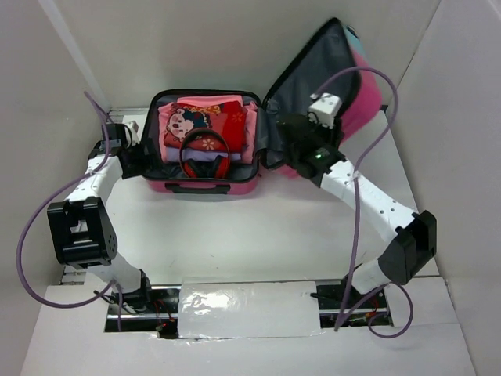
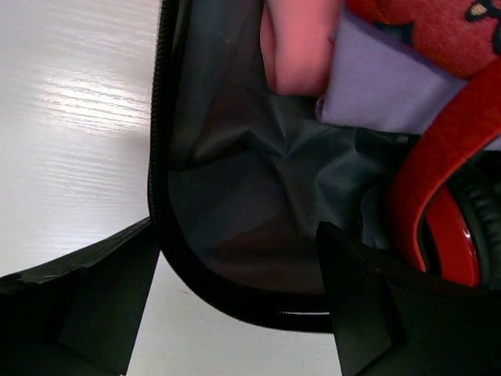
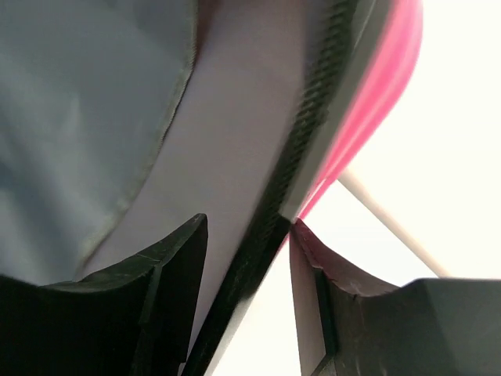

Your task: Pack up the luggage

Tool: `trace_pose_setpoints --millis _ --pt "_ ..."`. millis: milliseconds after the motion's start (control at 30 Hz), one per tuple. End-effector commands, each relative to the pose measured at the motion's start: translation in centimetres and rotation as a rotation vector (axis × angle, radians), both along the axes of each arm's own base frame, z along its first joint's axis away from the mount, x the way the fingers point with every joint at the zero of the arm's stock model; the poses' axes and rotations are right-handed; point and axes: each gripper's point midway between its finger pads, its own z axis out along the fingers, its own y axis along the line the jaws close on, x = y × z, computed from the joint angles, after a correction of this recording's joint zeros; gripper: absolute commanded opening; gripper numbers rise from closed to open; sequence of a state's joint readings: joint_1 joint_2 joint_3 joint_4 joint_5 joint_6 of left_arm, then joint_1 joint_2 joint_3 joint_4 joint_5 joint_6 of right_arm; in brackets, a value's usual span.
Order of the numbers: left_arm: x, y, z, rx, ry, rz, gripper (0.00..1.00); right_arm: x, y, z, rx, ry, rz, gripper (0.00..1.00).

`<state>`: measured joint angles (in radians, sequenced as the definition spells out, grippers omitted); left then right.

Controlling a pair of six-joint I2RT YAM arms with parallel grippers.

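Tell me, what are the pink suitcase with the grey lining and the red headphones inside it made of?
The pink hard-shell suitcase looks like smooth, glossy plastic: its shell shines and holds a stiff curve. Its grey lining looks like thin matte fabric, since it wrinkles. The red headphones are probably hard plastic: the band looks smooth and slightly glossy.

Bright even light, glare streaking the table (image 2: 70,102); the right wrist view blurs the luggage (image 3: 235,117) against blown-out white.
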<state>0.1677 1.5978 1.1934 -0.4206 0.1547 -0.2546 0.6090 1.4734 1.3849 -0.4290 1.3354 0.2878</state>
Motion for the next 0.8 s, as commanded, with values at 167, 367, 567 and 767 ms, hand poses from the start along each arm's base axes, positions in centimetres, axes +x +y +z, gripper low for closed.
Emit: trace_pose_setpoints --millis 167,367,567,767 --pt "1.0 -1.1 -0.5 -0.066 0.015 -0.036 0.91 -2.1 16.1 3.9 -0.095 -0.015 0.434 0.00" --pt "0.9 -0.7 0.4 -0.069 -0.007 -0.019 0.91 -4.0 24.3 0.8 -0.194 0.051 0.545 0.00" --pt "0.8 -0.3 0.7 -0.096 -0.018 0.001 0.91 -7.1 31.4 -2.2 -0.142 0.047 0.687 0.00" --pt "0.8 0.2 0.7 -0.110 -0.018 0.021 0.91 -8.1 39.1 -5.8 -0.133 0.071 0.816 0.00"
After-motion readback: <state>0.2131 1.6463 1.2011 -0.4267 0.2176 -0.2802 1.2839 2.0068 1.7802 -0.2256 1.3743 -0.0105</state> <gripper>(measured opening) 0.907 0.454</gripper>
